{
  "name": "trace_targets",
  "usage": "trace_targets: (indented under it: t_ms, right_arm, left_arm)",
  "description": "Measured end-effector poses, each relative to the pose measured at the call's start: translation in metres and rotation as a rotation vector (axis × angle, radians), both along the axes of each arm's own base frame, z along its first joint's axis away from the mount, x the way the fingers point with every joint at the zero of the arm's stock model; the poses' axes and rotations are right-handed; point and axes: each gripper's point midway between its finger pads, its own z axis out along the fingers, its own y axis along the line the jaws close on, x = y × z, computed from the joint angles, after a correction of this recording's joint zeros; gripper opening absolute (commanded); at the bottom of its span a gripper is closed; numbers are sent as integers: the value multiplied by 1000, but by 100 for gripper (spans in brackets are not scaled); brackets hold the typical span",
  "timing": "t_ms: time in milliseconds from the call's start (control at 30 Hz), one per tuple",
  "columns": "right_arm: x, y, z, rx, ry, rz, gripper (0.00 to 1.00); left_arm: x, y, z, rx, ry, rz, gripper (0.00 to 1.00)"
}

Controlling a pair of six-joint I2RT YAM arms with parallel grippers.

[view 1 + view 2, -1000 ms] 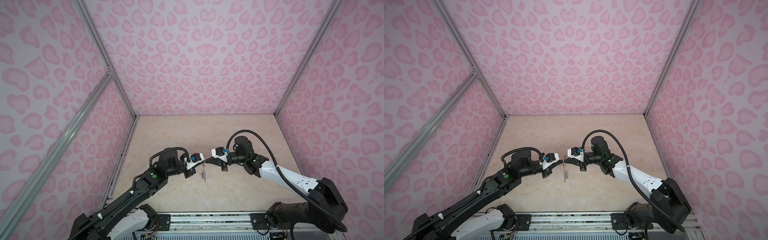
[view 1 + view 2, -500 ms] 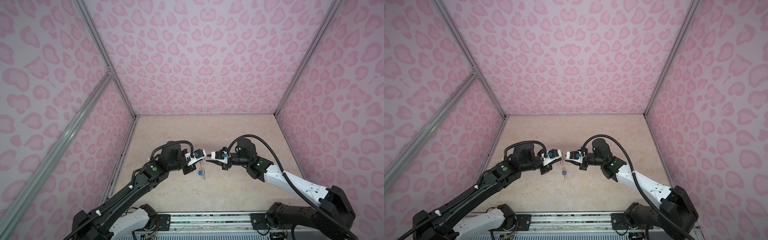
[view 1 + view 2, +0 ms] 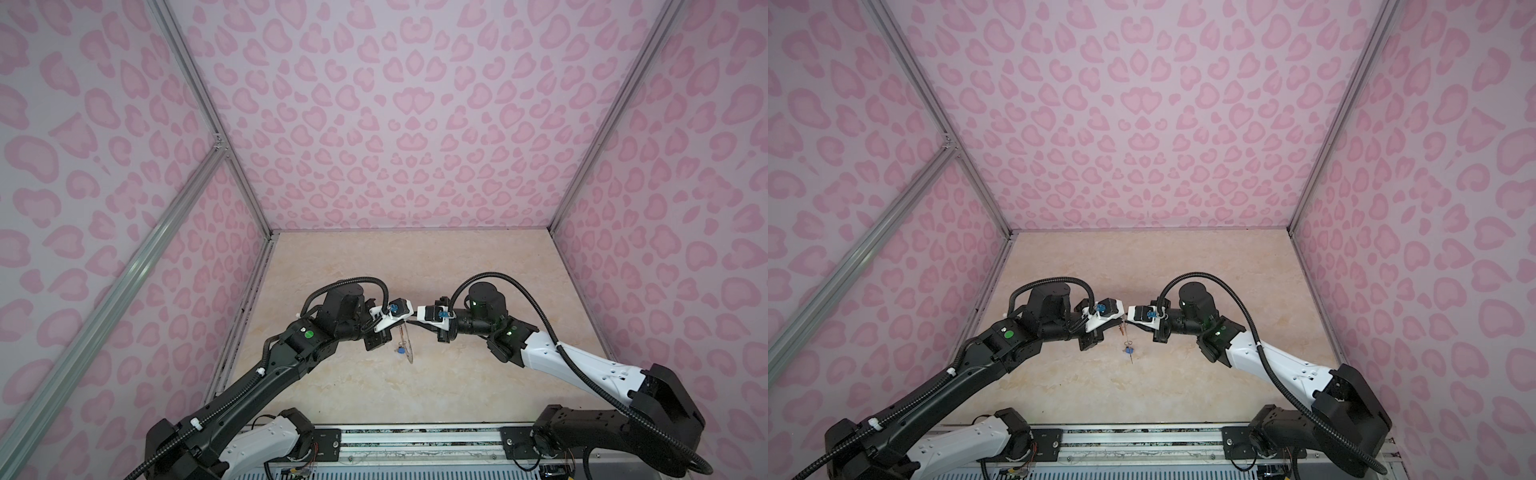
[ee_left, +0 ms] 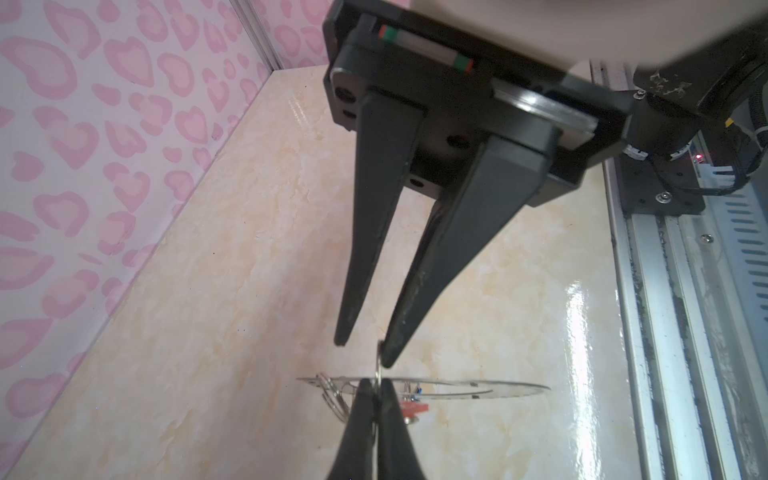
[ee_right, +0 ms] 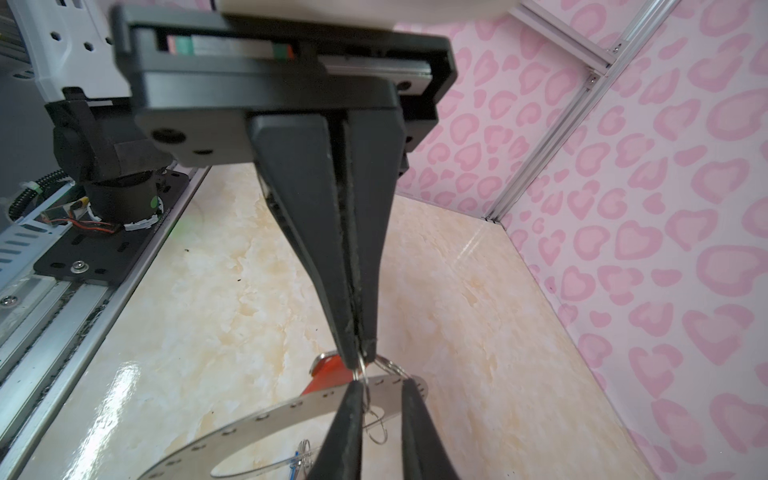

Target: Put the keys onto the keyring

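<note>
We are pinching a small wire loop (image 4: 378, 370) on the rim of the keyring (image 5: 270, 424) with our left hand (image 5: 360, 360), its fingers pressed together with only the wire between them. The keyring, a flat grey disc with tiny holes round its edge, is hanging from that loop over the pale marbled surface (image 3: 415, 257), near the middle and toward the front. In both top views we are seeing it edge-on, as a thin line below the two hands.

Our right hand (image 4: 364, 353) is facing the left one tip to tip, with its fingers standing narrowly apart and closing on nothing. The held loop is lying in the gap between them, right against one fingertip.

The key with the red tag (image 5: 328, 370) is sitting just behind the left fingertips, close against the disc's rim. The key with the blue tag (image 3: 400, 350) is dangling lower down beside the disc. We cannot tell whether the disc's lowest edge is touching the surface.
</note>
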Motion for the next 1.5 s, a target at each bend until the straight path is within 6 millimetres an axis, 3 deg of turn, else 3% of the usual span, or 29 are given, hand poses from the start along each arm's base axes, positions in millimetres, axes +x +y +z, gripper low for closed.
trace_targets:
  t_ms: [233,400,533,1167,1500]
  right_arm:
    - [0,3,-3,8,41,5,4]
    - [-2,3,-3,24,61,10,0]
    - [-3,1,-7,44,92,8,0]
    - [-6,-2,14,162,110,19,0]
    - [-5,-1,17,178,111,17,0]
  left_arm:
    - [0,0,0,5,-11,-8,3]
    - [-3,0,0,-2,-22,-19,29]
    - [-7,4,-3,-23,-39,-17,34]
    - [8,4,-5,-200,-5,117,35]
    - [15,4,-7,-211,13,156,27]
